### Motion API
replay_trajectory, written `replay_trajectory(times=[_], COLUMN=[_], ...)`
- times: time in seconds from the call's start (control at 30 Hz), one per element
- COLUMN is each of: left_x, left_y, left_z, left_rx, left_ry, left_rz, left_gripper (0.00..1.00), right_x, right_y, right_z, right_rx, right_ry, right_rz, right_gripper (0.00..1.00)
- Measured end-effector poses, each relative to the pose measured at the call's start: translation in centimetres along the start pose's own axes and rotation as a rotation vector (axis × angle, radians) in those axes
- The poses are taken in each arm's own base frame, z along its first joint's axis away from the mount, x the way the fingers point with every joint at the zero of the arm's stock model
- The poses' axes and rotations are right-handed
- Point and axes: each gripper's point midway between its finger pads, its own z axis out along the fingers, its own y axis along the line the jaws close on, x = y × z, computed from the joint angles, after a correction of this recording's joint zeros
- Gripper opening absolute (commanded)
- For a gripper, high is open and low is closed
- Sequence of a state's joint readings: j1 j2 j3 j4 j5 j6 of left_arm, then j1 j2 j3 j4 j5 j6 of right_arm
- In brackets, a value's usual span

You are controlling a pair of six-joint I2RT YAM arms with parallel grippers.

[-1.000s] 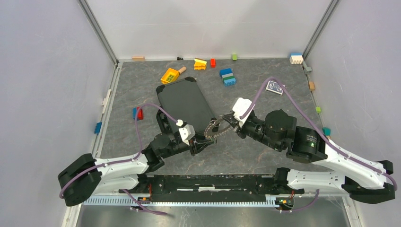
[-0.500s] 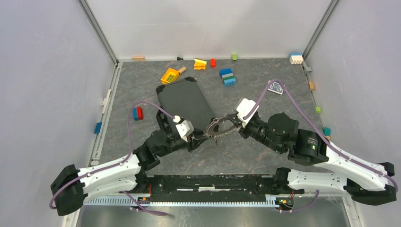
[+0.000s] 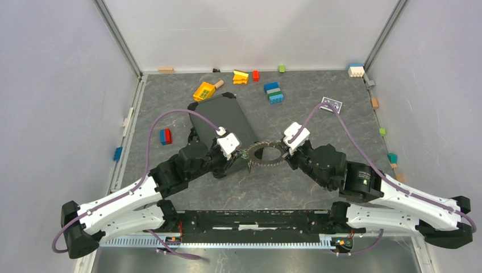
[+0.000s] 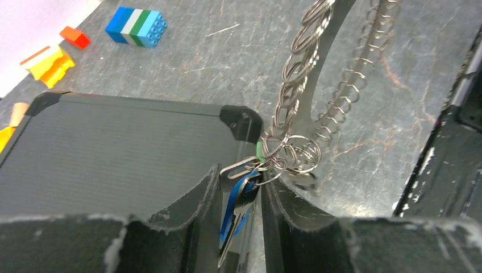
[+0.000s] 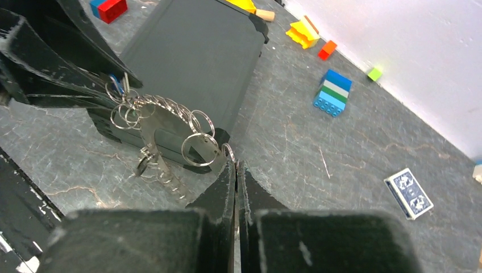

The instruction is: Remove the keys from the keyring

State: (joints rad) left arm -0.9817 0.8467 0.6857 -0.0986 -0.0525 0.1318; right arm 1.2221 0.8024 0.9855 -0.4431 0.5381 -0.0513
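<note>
L gripper (image 4: 240, 183) clamps keys (image 4: 233, 217), R gripper (image 5: 236, 169) shut on keyring (image 5: 154, 126) rim, prob.; black case (image 3: 221, 116) corner just beside, bare table (image 3: 273, 189) nearside.

The keyring (image 5: 153, 128) is thin grey metal, and its small split rings (image 4: 295, 74) are polished and glinting. Among the keys (image 4: 236, 209) between my left fingers (image 4: 187, 205), one head is blue plastic. My pads are matt black, rough, with edges worn pale. The case (image 4: 113, 148) is matt and finely ribbed. The table (image 4: 227, 57) looks like scratched dark stone.
</note>
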Motion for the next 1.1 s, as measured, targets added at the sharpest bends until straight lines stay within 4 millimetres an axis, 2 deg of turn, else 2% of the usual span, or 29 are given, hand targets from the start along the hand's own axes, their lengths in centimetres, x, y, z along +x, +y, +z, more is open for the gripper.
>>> replay_trajectory(times=[0.17,0.43,0.63,0.77,1.0,1.1], left_x=[0.5,-0.8,0.3,0.5,-1.0,-1.8], left_y=[1.0,1.2,0.5,0.8,2.5,3.1], left_z=[-0.7,-1.5,-1.6,-1.6,-2.0,-2.4], left_rx=[-0.039,-0.033,-0.015,-0.033,-0.107,-0.127], left_ry=[0.095,0.204,0.319,0.356,0.339,0.320], left_rz=[0.063,0.208,0.398,0.495,0.584,0.613], left_gripper=[0.02,0.02,0.02,0.02,0.02,0.02], right_x=[1.5,4.3,6.1,7.4,8.3,8.5], right_y=[-0.4,-1.2,-1.7,-1.6,-1.8,-1.9], right_z=[0.2,0.4,0.6,0.7,0.7,0.7], right_rx=[0.051,0.153,0.221,0.243,0.272,0.282], right_ry=[0.014,0.050,0.078,0.097,0.108,0.110], right_rz=[0.042,0.127,0.169,0.189,0.212,0.217], right_gripper=[0.00,0.00,0.04,0.08,0.27,0.40])
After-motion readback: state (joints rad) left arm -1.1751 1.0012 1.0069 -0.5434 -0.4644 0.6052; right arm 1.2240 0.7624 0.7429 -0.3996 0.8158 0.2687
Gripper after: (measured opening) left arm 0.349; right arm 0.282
